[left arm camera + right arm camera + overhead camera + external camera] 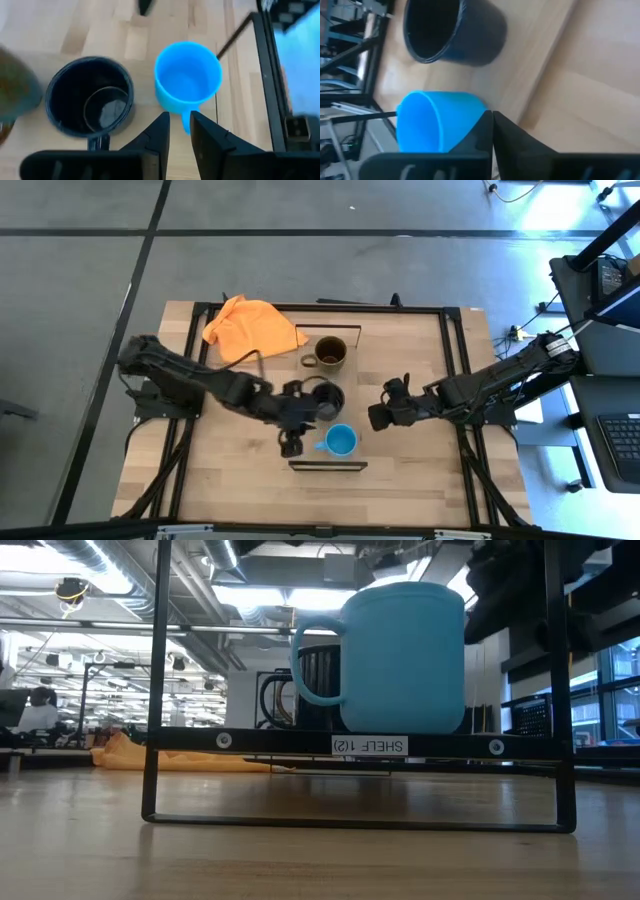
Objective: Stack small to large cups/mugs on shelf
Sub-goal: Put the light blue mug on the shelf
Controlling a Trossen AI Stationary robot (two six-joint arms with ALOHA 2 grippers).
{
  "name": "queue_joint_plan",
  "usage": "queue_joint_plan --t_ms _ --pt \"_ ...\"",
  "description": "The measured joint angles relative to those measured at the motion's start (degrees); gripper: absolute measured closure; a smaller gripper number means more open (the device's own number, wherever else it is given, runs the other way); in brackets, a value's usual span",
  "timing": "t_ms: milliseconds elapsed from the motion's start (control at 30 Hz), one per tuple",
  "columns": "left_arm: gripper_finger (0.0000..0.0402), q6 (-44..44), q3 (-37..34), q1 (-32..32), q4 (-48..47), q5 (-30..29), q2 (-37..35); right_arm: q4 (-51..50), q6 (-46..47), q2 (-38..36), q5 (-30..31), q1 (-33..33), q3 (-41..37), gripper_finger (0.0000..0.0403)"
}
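Three mugs stand upright on their bases along the light-wood shelf point(345, 395): the brown-olive mug point(330, 355) at the far end, the black mug point(326, 398) in the middle, and the smaller blue mug point(342, 441) at the near end. The blue mug's handle point(185, 121) points to the table's left. My left gripper point(291, 444) hovers just left of that handle, narrowly open; in its wrist view the handle shows below and between the fingers point(161, 131), untouched. My right gripper point(379, 417) is shut, right of the shelf and apart from the blue mug point(437, 125) and black mug point(452, 32).
An orange cloth point(250, 328) lies on the tabletop at the far left, beside the shelf's far end. Thin dark rails point(155, 680) stand at the shelf's short ends. Bare tabletop point(240, 480) lies near the front edge and at the right point(420, 350).
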Motion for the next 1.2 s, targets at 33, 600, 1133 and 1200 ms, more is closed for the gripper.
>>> queue_joint_plan --t_ms 33,600,1133,1200 --pt "0.0331 -2.28 -2.27 -0.56 1.7 -1.21 -1.36 1.04 0.73 0.47 -0.02 0.29 -0.1 0.0396" --pt "0.0331 -19.57 -16.83 -6.37 12.18 -5.9 -4.2 11.81 1.04 12.24 -4.53 0.67 -0.47 0.04" --pt "0.0331 -21.91 -18.85 -6.39 12.75 -5.46 -4.2 20.33 1.01 15.57 -7.61 2.26 -0.42 0.04" --pt "0.0331 -21.75 -18.85 -6.22 12.9 -5.8 -4.2 20.89 0.99 15.92 -7.97 2.26 -0.42 0.04"
